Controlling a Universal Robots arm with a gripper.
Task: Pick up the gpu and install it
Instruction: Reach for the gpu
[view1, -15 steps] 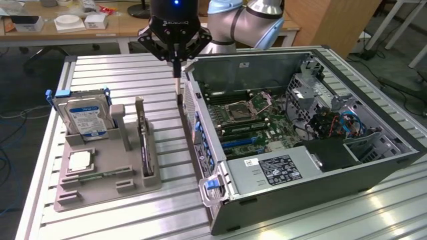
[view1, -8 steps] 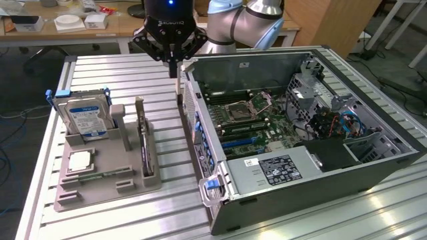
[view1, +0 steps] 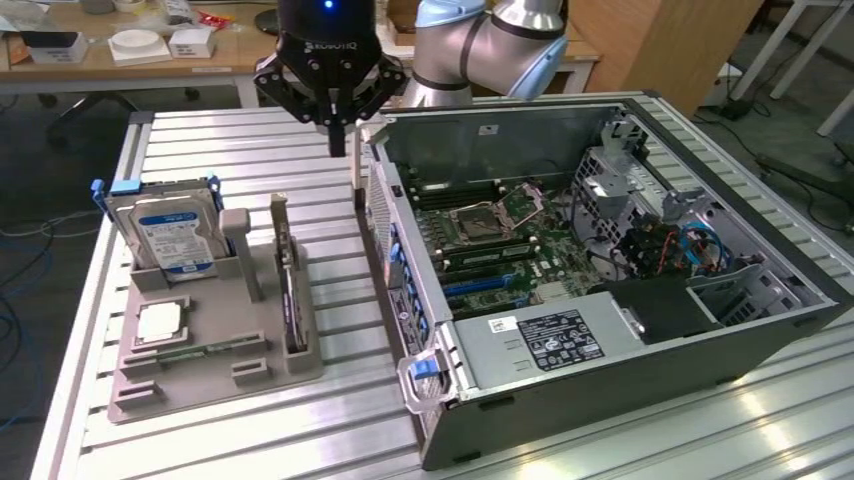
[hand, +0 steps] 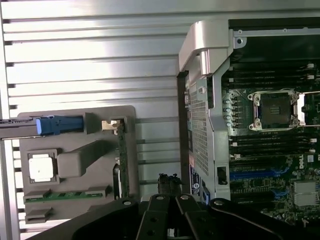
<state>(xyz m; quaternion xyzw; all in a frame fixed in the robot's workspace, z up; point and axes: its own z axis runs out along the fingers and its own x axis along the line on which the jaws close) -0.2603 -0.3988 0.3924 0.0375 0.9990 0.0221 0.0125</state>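
The gpu (view1: 286, 285) is a thin black card standing on edge in a slot of the grey holder tray (view1: 267, 370), on the exterior view's left. In the wrist view the gpu (hand: 121, 160) shows edge-on, with its silvery bracket (hand: 111, 124) at one end. My gripper (view1: 338, 135) hangs above the slatted table, shut with nothing between its fingers. It is behind the tray and beside the back corner of the open computer case (view1: 534, 395). In the wrist view the gripper (hand: 169, 182) sits between the tray and the case wall.
On the tray stand a silver hard drive (view1: 167, 235) with a blue-white label, a processor chip (view1: 160, 322) and a green memory stick (view1: 200, 352). The case lies open with its motherboard (view1: 507, 240) exposed. A desk with boxes (view1: 147, 45) stands behind the table.
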